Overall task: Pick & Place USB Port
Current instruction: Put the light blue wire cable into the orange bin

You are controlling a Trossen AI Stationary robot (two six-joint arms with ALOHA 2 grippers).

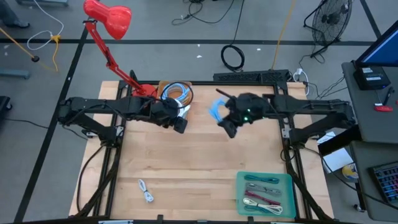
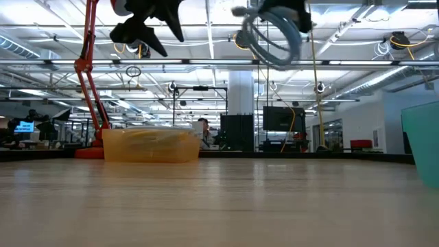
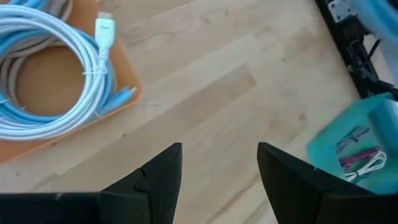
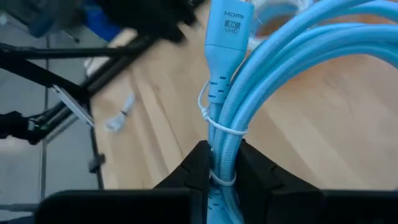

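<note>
A coiled light-blue HDMI cable hangs in my right gripper, high above the table's middle; the low view shows its loop well clear of the wood. Its plug is marked HDMI 8K UHD. My left gripper is open and empty, raised near the orange bin. That bin stands at the table's far side and holds coiled white and blue cables. A teal tray with several small cables sits at the near right. My right gripper is shut on the blue cable's tied bundle, just below the white twist tie and next to the plug. Several strands are pinched together between the two fingers. The coil is lifted clear of the table and loops away from the fingers.
A small white cable lies on the table at the near left. A red desk lamp stands at the far left corner beside the bin. Bare wood lies between the bin, the white cable and the teal tray.
</note>
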